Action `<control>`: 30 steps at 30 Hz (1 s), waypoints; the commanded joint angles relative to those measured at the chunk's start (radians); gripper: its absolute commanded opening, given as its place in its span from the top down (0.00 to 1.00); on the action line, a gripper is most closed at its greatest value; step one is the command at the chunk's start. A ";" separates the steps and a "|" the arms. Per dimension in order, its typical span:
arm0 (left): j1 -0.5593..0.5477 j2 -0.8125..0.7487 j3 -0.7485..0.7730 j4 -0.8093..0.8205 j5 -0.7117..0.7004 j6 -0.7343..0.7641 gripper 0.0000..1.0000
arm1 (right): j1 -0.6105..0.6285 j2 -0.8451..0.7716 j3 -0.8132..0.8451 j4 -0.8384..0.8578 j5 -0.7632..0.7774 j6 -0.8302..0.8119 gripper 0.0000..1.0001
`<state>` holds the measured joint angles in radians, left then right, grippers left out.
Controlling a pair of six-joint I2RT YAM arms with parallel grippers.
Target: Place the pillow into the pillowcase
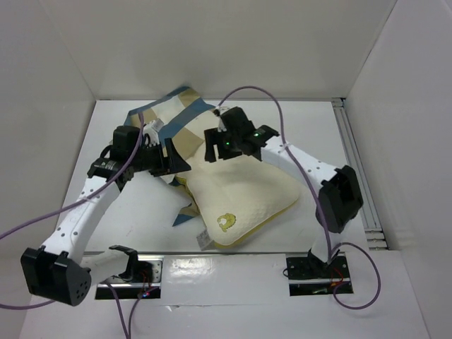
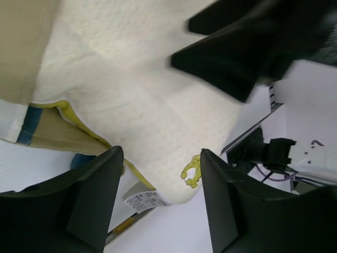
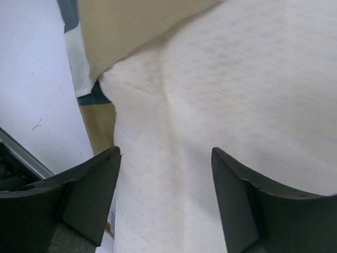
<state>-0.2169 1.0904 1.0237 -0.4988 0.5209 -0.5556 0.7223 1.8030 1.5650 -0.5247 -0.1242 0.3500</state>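
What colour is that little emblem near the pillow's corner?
Yellow emblem, set on the cream pillow; the left wrist view shows it best.

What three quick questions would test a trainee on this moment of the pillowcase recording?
1. True or false: the pillow is completely inside the pillowcase.
2. The left gripper and right gripper are: A) both open, B) both shut on fabric, C) one open, one shut.
3. What small yellow mark shows near the pillow's uncovered near corner?

Key: 1. False, its near part lies bare. 2. A. 3. The emblem.
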 commanded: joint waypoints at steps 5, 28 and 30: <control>-0.007 0.189 0.116 -0.079 -0.137 -0.021 0.37 | -0.308 -0.166 -0.235 -0.058 0.160 0.020 0.43; -0.194 0.756 0.639 -0.463 -0.614 -0.047 0.00 | -0.284 -0.197 -0.405 0.091 -0.071 0.121 0.14; -0.219 0.747 0.639 -0.442 -0.624 -0.056 0.00 | -0.308 -0.197 -0.414 0.110 -0.080 0.112 0.14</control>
<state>-0.4076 1.8442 1.6299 -0.9157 -0.0288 -0.5869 0.4129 1.6436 1.1740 -0.4259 -0.1783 0.4847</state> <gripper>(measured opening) 0.998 0.857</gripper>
